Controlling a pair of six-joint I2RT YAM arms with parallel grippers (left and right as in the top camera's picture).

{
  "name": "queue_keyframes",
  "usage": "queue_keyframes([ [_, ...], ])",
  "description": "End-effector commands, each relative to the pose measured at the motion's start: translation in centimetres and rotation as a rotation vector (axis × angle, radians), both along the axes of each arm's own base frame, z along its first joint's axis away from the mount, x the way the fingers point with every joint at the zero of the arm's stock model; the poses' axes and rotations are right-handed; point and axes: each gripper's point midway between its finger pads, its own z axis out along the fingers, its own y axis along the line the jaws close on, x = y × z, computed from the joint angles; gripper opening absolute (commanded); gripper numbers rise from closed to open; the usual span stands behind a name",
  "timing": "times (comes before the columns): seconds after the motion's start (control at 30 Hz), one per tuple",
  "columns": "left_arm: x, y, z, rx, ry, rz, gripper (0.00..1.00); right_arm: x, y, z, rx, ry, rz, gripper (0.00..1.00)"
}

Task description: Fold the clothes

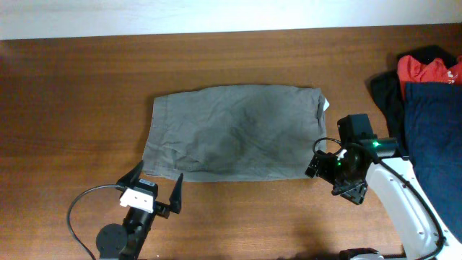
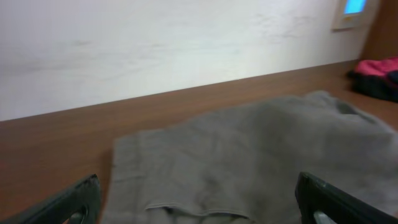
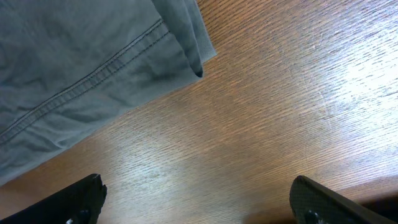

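The grey-olive clothes (image 1: 234, 133) lie flat on the wooden table as a rough rectangle, with a bit of white label (image 1: 326, 106) showing at the right edge. My left gripper (image 1: 157, 179) is open and empty at the garment's front left edge; the left wrist view shows the cloth (image 2: 249, 155) just ahead of its open fingers (image 2: 199, 208). My right gripper (image 1: 321, 170) is open and empty beside the front right corner. The right wrist view shows that stitched corner (image 3: 81, 74) at upper left and bare table between the fingers (image 3: 199, 199).
A pile at the right table edge holds a navy blue garment (image 1: 433, 137), a red garment (image 1: 426, 68) and black cloth (image 1: 386, 94). The red one also shows in the left wrist view (image 2: 376, 68). A white wall runs behind the table's far edge.
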Motion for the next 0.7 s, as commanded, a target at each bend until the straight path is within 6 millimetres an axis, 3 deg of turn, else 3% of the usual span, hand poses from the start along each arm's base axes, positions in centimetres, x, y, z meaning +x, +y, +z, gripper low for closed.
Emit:
queue_keyframes([
  [0.0, -1.1, -1.8, 2.2, -0.04, -0.034, -0.118, 0.99, 0.0, 0.0, -0.1, 0.007, 0.003, -0.008, 0.99],
  [0.3, -2.3, -1.9, 9.8, -0.026, -0.038, -0.127, 0.99, 0.4, 0.0, -0.1, 0.007, -0.016, -0.009, 0.99],
  [0.43, -1.7, -2.5, 10.4, 0.038, 0.118, -0.173, 0.99, 0.4, 0.0, -0.1, 0.007, -0.017, -0.008, 0.99],
  [0.67, 1.5, -2.7, 11.0, 0.131, 0.416, -0.214, 1.0, 0.4, 0.0, -0.1, 0.007, -0.017, -0.008, 0.99],
])
